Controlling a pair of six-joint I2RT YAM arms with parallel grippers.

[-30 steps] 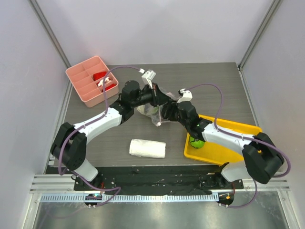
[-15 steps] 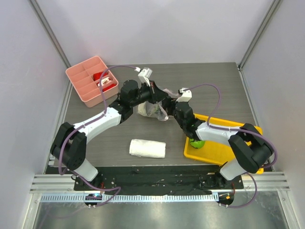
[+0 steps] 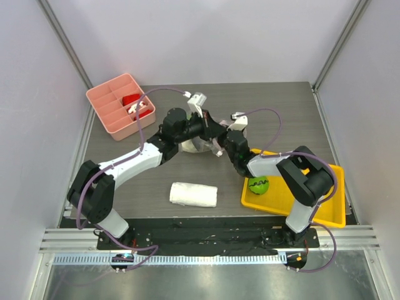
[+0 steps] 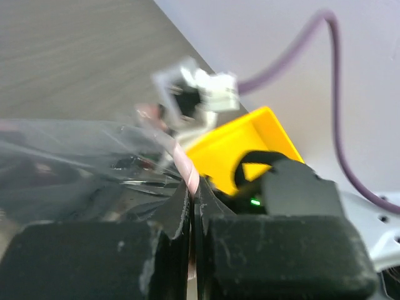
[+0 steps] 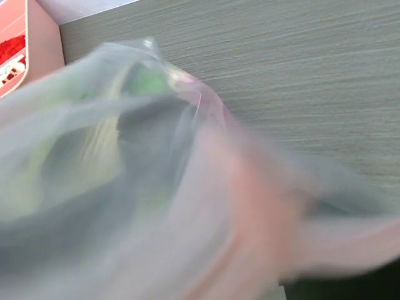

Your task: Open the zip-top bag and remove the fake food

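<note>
The left gripper is squeezing its two black fingers tight together. It is pinching a thin fold of the clear crinkly zip-top bag, right by the pink zip strip. I think it is holding that edge so the bag cannot slide away while the other arm is working at the bag's mouth.

From above, the bag is sitting in the middle of the grey table, just below the left gripper. The right gripper is pressing in at the bag's right side, close enough to be touching it. Its own camera is showing mostly blurry plastic, so I cannot tell if its fingers are wide, narrow or holding anything. A green patch and a dark shape are showing through the plastic. They are probably toy food inside the bag, but they are too blurry to name.

One piece of food is already out. The small green ball with dark wavy stripes is lying in the yellow plastic tray, beside the right arm and well apart from both grippers.

The white folded towel and the pink divided box are lying off to the side, away from the bag.
</note>
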